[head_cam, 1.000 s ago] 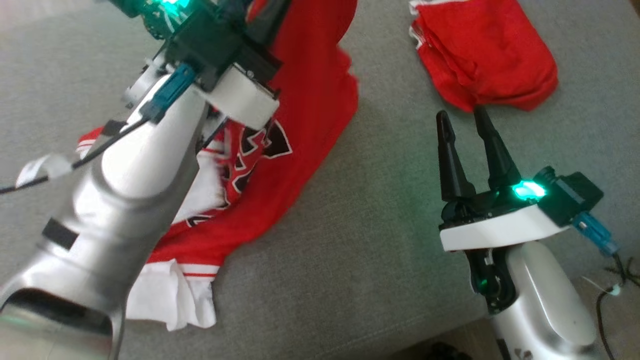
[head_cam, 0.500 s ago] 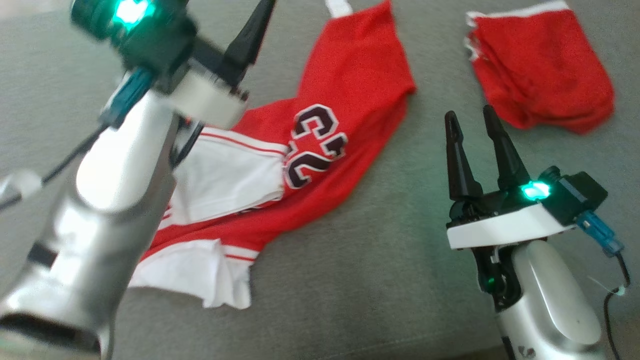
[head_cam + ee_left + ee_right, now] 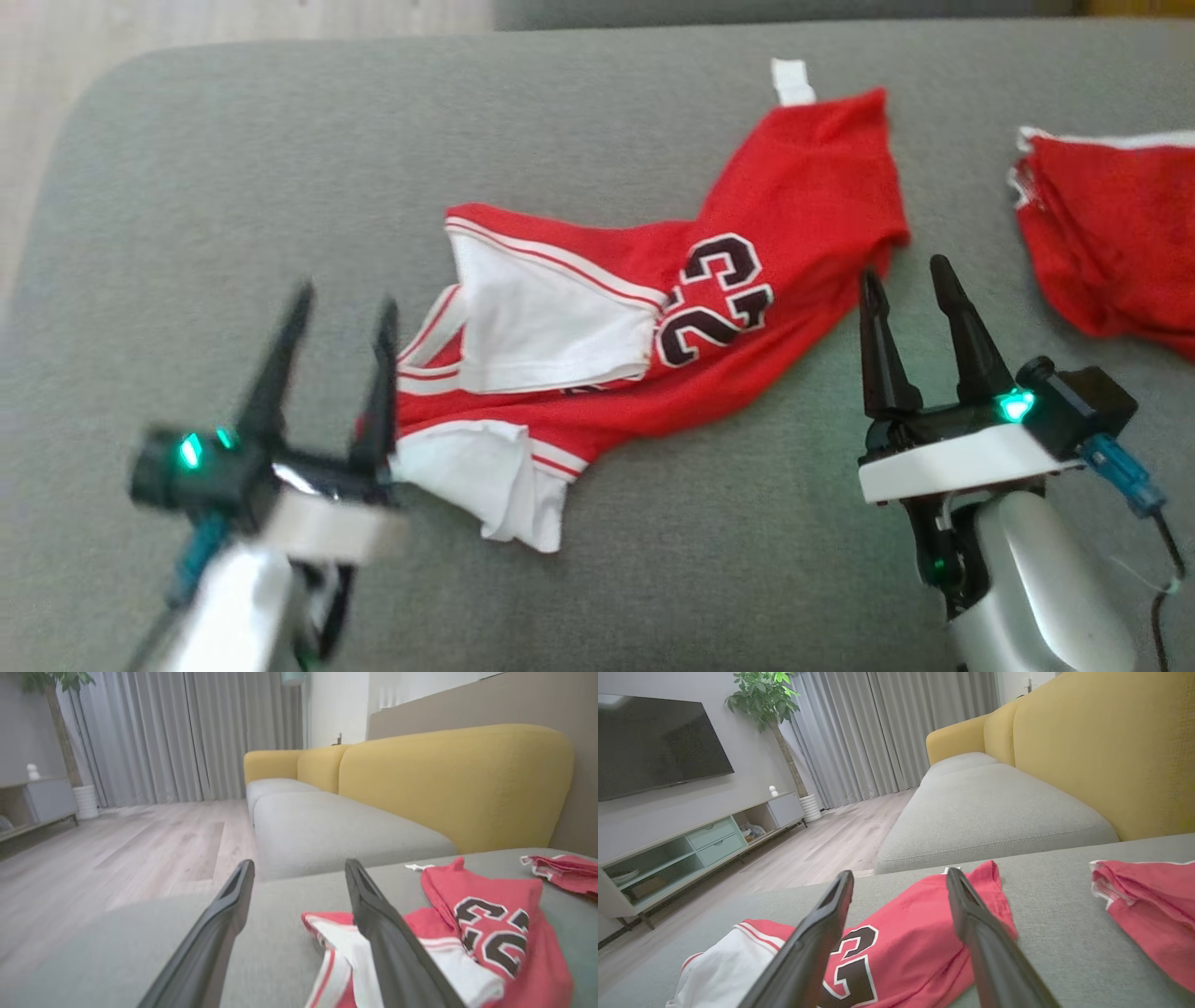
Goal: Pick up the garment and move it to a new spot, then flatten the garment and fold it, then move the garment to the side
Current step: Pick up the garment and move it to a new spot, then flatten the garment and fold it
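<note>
**Both jaws wide, nothing held**

My left gripper (image 3: 345, 301) sits at seven o'clock in the head view, its two dark fingers spread wide with nothing between them. The finger nearer the middle overlaps the white-trimmed edge of the garment (image 3: 803, 205), but I cannot tell whether it touches the cloth. My right gripper (image 3: 904, 271) sits at four o'clock, just as wide and just as empty, with its tips just beside the garment's lower right edge.

The garment is a red jersey. It lies rumpled across the middle of the grey cushion (image 3: 233, 168), running from seven o'clock up toward one o'clock, where a small white tag (image 3: 792, 82) sticks out. A white panel (image 3: 541, 327) is folded over its left half, and dark numerals (image 3: 714, 299) with white outlines sit at its centre.

At three o'clock a second red garment (image 3: 1111, 243) lies apart from the first. Wooden floor (image 3: 187, 23) shows at eleven o'clock. In the left wrist view a yellow backrest (image 3: 458, 779) rises at one o'clock behind another grey seat (image 3: 336, 830).
</note>
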You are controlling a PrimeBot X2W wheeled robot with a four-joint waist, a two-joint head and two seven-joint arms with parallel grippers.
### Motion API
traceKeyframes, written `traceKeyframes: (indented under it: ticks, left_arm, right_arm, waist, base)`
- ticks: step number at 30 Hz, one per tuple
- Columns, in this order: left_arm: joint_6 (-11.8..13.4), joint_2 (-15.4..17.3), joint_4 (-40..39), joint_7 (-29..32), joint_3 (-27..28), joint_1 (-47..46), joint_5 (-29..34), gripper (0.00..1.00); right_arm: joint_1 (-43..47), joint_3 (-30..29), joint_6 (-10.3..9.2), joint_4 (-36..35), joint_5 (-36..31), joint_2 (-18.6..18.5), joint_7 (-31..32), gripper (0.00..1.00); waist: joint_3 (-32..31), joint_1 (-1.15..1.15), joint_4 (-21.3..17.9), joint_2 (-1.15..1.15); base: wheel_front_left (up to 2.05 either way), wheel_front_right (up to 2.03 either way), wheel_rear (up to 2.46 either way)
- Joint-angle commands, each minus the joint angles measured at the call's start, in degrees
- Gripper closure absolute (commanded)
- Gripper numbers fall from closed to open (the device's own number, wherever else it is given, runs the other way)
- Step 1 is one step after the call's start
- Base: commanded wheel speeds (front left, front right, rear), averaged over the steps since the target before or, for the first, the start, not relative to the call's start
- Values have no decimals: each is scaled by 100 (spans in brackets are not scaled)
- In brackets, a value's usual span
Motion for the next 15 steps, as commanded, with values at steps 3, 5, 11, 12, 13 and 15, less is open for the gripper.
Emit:
traceKeyframes:
  ticks: [3, 5, 11, 12, 13, 15]
  left_arm:
    - [-20, -82, -276, -23, 295, -42, 69, 0]
    - [-76, -148, -284, -23, 330, 13, 158, 0]
    - [-367, -236, -102, -24, 227, -178, 383, 0]
    - [-437, -240, -10, -24, 141, -225, 412, 0]
    - [-502, -249, 87, -24, 27, -276, 448, 0]
    - [-604, -268, 307, -13, -248, -381, 533, 0]
  right_arm:
    - [7, 93, -4, -137, -38, 2, -37, 0]
    - [20, 110, -4, -127, -30, 2, -37, 0]
    - [-52, 219, -4, -120, 32, 2, -37, 0]
    - [-61, 223, -4, -121, 45, 2, -37, 0]
    - [-67, 224, -4, -122, 55, 2, -37, 0]
    - [-69, 222, -4, -122, 71, 2, -37, 0]
  waist:
    - [-86, 1, 119, 0]
    - [-90, 1, 118, 0]
    - [-1, 1, -83, 0]
    - [31, 1, -132, 0]
    - [61, 1, -176, 0]
    - [123, 1, -266, 0]
  base:
    - [0, 0, 0]
    - [0, 0, 0]
    - [0, 0, 0]
    - [0, 0, 0]
    - [0, 0, 0]
    - [0, 0, 0]
